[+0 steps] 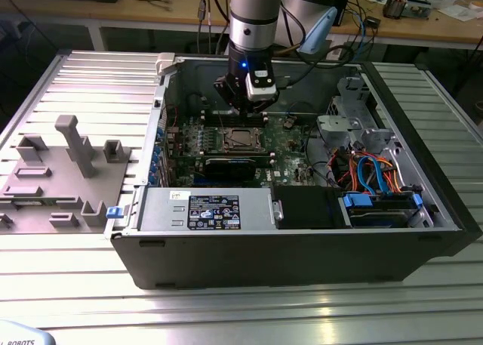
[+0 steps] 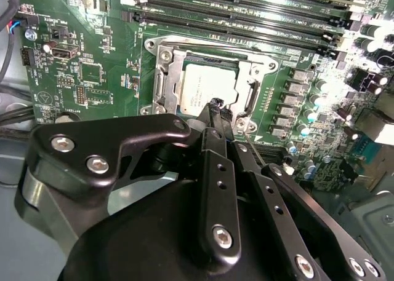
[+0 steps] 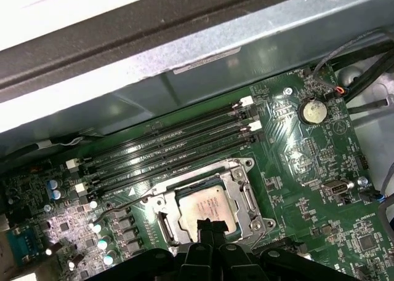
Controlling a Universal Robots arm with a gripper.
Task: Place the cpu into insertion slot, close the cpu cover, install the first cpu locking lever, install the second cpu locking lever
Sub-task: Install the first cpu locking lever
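Looking over the slatted metal table (image 1: 226, 315), you have bare slats along its near edge and on both flanks of the open computer case (image 1: 264, 258); a grey fixture tray (image 1: 53, 179) lies on the slats at the exterior view's left, just beside the case. The case lies with its open side up, so its 4 walls fence in the working room. Inside, the power supply (image 1: 204, 209) lines the near wall; a drive bay with blue and orange cables (image 1: 377, 179) fills the corner at the exterior view's right; the green motherboard (image 1: 287, 145) covers the floor between them and the far wall. The arm comes straight down into the case, close to the far wall.

On the motherboard, the memory slots (image 3: 166, 152) run along one side of the socket and a row of small capacitors (image 2: 301, 109) stands along another; a coin cell (image 3: 313, 112) sits well apart.

The cpu (image 2: 209, 87) lies flat in the socket; the cpu cover (image 2: 161, 84) is down around it, its square opening framing the silver-grey top.

The gripper (image 2: 217, 106) hangs over the socket's edge; its 2 fingers (image 2: 215, 170) are drawn together to meet at the tips, you can see nothing between them, and whether they touch the cover cannot be told.
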